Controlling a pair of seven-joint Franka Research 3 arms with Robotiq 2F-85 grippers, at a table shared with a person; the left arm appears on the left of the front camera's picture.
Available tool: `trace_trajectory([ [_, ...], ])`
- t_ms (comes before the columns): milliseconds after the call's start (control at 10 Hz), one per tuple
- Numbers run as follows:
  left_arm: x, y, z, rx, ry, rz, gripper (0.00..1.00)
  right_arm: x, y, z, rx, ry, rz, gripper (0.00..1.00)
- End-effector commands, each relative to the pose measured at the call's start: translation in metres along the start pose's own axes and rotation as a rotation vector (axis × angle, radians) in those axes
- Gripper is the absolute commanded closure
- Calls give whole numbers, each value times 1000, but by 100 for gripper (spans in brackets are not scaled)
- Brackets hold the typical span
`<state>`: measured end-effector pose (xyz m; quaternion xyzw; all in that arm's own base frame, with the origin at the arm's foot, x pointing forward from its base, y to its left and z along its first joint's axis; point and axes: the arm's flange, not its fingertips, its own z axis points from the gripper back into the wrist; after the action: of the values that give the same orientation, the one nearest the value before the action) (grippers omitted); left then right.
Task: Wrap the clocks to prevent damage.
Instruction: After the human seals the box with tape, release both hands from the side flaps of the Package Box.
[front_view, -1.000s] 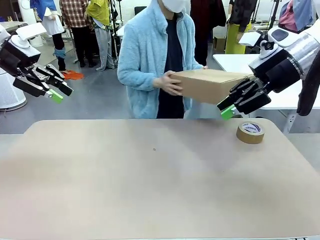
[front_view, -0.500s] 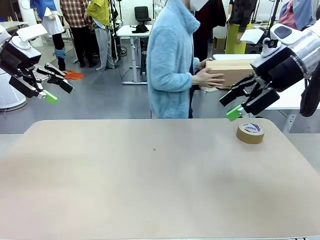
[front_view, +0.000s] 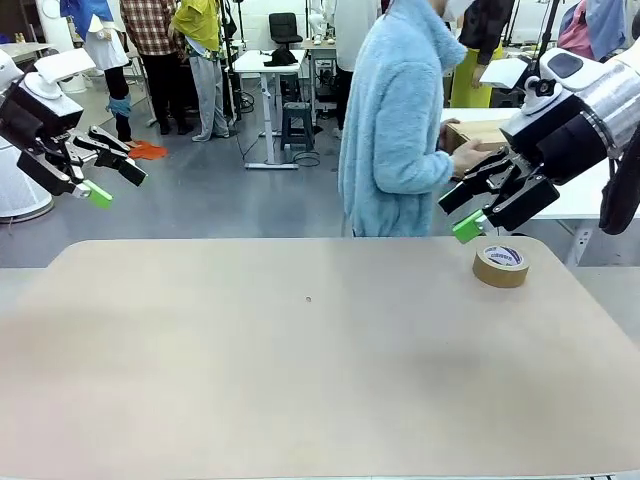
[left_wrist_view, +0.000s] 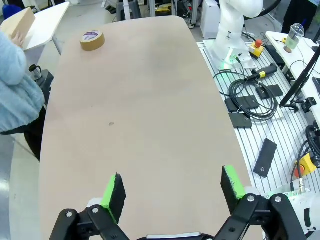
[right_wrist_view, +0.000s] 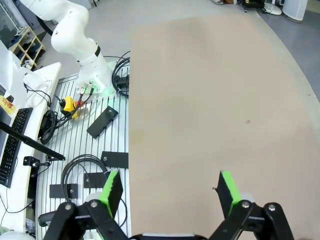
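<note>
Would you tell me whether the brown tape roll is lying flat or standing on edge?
Lying flat: the brown tape roll rests with its hole facing up.

Left gripper (front_view: 112, 178) and right gripper (front_view: 462, 209) both raised, jaws spread wide

I work in a robotics lab: my white arm base (right_wrist_view: 75, 37) bolts beside the worktop (front_view: 300, 360), with cables (left_wrist_view: 252, 97), emergency-stop buttons (left_wrist_view: 257, 46) and a keyboard (right_wrist_view: 11, 145).
</note>
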<state>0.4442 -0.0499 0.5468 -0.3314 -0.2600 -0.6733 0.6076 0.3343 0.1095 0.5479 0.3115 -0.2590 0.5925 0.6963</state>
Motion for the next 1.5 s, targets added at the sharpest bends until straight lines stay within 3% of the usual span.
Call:
trace_trajectory([
  [0,0,0,0,0,-4,-5,0,0,0,0,-3,-2,6,0],
  [200,0,0,0,0,0,0,2,0,0,0,0,0,0,0],
  [400,-18,-1,13,253,-227,44,0,-17,-10,12,-64,-185,-58,0],
  [700,-51,-15,26,429,-466,118,0,-59,-16,31,-102,-386,-44,0],
  [1200,-68,-18,20,499,-516,181,0,-79,-29,27,-220,-450,-116,0],
  [1400,-74,-16,25,461,-520,177,0,-82,-24,36,-159,-434,-83,0],
])
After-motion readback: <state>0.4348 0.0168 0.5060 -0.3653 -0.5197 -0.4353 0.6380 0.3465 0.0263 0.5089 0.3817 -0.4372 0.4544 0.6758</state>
